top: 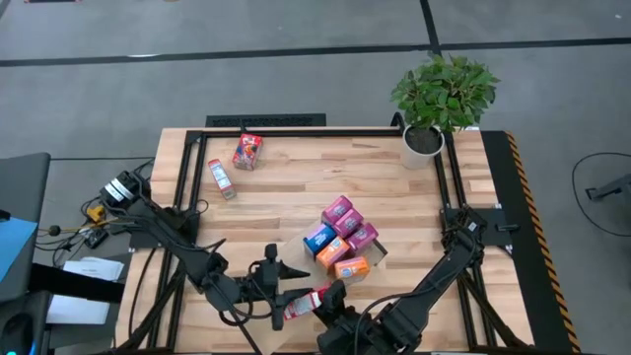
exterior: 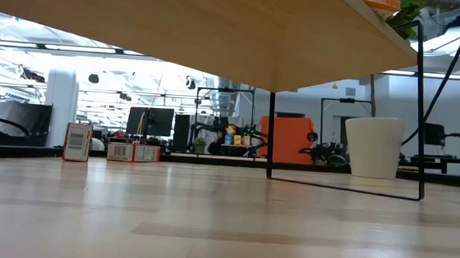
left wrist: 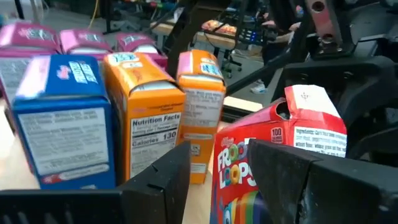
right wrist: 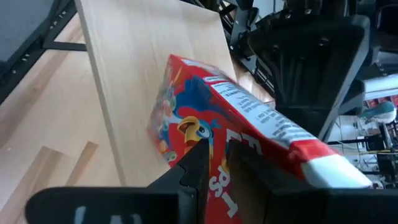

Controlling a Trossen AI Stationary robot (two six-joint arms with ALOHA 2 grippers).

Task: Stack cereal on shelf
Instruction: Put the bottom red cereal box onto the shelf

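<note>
Now, starting at my left: two cereal boxes, one red box (top: 247, 151) standing and one flat box (top: 222, 178), sit on the table top. My left gripper (top: 279, 291) is part open beside a red Froot Loops box (top: 306, 302) at the near edge, and my right gripper (top: 333, 299) pinches the same box with narrow jaws from the other end, likely a handover so it can be turned for stacking. Its glossy cardboard shows a white folded top in the left wrist view. Rightward, a tight cluster of boxes (top: 343, 240) waits, magenta, blue and orange, all crisp-edged cartons. A potted plant (top: 441, 99) in a white pot stands at the far right corner.
</note>
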